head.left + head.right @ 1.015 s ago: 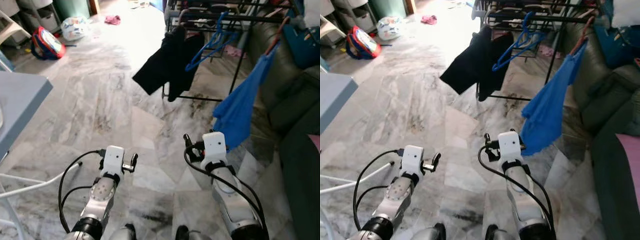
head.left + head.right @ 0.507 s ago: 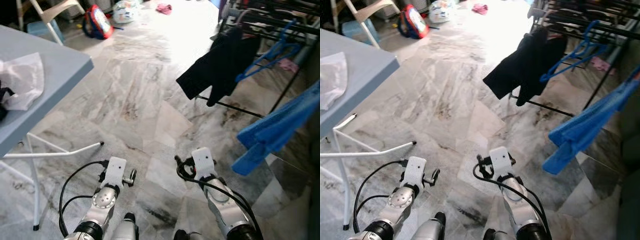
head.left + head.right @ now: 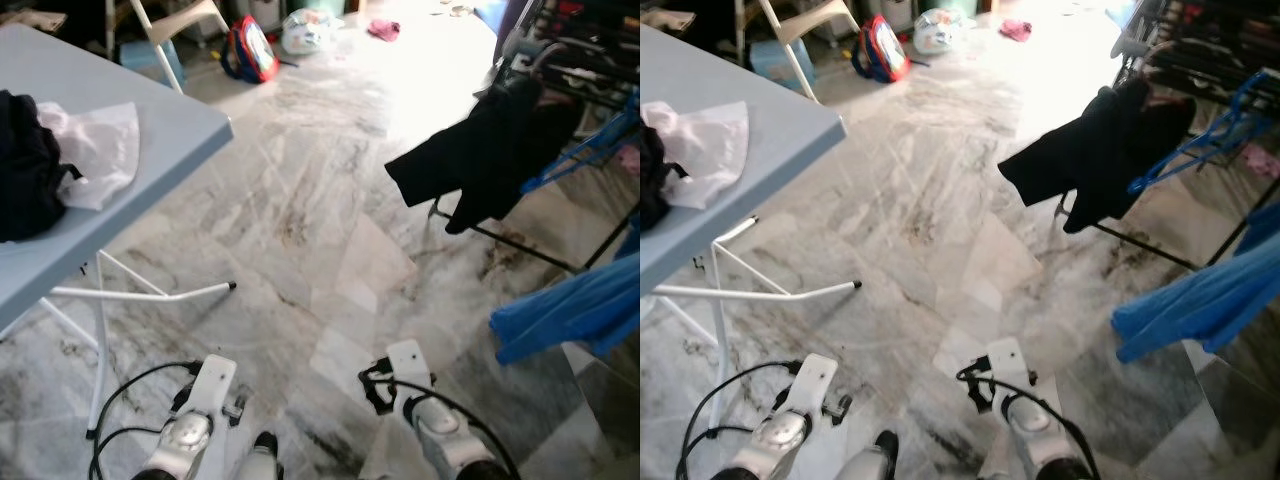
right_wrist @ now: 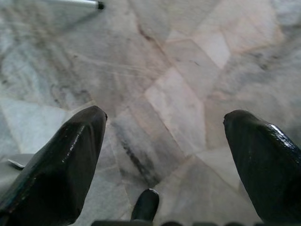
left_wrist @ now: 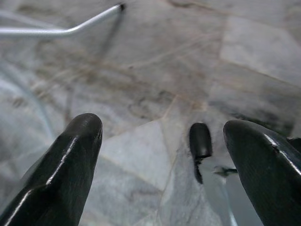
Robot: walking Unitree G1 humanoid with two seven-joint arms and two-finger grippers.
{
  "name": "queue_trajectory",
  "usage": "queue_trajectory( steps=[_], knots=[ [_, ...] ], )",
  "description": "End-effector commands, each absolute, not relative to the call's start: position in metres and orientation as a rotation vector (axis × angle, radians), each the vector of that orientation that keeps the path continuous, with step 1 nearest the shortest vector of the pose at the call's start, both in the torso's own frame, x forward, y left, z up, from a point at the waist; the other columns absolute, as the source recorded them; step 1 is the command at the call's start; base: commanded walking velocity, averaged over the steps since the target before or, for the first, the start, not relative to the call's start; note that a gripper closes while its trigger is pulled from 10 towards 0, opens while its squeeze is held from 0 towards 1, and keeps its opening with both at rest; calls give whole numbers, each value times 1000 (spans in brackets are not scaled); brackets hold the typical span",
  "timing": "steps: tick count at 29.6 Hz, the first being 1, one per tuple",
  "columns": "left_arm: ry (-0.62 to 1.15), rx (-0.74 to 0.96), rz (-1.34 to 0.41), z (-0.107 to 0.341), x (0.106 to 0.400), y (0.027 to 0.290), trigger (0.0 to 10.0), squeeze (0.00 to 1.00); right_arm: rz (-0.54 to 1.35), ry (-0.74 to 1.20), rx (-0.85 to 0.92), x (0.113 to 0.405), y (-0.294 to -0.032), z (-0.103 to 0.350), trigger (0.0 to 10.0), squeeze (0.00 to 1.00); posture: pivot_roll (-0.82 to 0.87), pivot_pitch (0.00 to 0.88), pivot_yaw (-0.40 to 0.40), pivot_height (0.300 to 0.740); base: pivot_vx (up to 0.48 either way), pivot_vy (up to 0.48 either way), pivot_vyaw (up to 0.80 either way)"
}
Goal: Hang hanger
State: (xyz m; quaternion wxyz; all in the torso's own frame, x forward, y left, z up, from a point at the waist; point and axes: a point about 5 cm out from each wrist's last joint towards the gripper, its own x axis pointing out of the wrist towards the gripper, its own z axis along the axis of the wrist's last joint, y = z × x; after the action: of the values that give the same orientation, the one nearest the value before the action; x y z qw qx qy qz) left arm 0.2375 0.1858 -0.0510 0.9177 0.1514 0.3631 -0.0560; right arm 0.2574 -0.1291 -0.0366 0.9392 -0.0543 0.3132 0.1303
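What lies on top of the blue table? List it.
On the blue table lie a crumpled white cloth and a dark garment. The garment hides whatever is beneath it.

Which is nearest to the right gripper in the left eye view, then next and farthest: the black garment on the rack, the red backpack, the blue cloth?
From the right gripper:
1. Blue cloth, low on the robot's right.
2. Black garment, hanging on the rack ahead, to the right.
3. Red backpack, far across the floor, ahead and left.

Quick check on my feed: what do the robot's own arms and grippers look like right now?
Both arms are silver with rounded joints and white box-shaped wrist housings. Black cables loop beside the left arm and over the right arm. The left gripper and right gripper each have two long, glossy black fingers with rounded tips.
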Motion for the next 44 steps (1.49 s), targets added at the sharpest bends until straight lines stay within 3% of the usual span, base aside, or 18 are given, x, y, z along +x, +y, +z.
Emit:
queue_trajectory(
  steps=[1,18,44],
  knots=[
    [811,313,-109,-60,223,191,10000,0,258,690,-84,247,-132,-46,10000,0,122,134,-17,740,0,0,800],
    [883,337,-97,-72,202,200,10000,0,299,725,-85,245,-129,-48,10000,0,132,138,-23,740,0,0,800],
    [890,336,-86,-73,199,203,10000,0,336,733,-91,243,-123,-49,10000,0,134,160,-12,740,0,0,800]
  ],
)
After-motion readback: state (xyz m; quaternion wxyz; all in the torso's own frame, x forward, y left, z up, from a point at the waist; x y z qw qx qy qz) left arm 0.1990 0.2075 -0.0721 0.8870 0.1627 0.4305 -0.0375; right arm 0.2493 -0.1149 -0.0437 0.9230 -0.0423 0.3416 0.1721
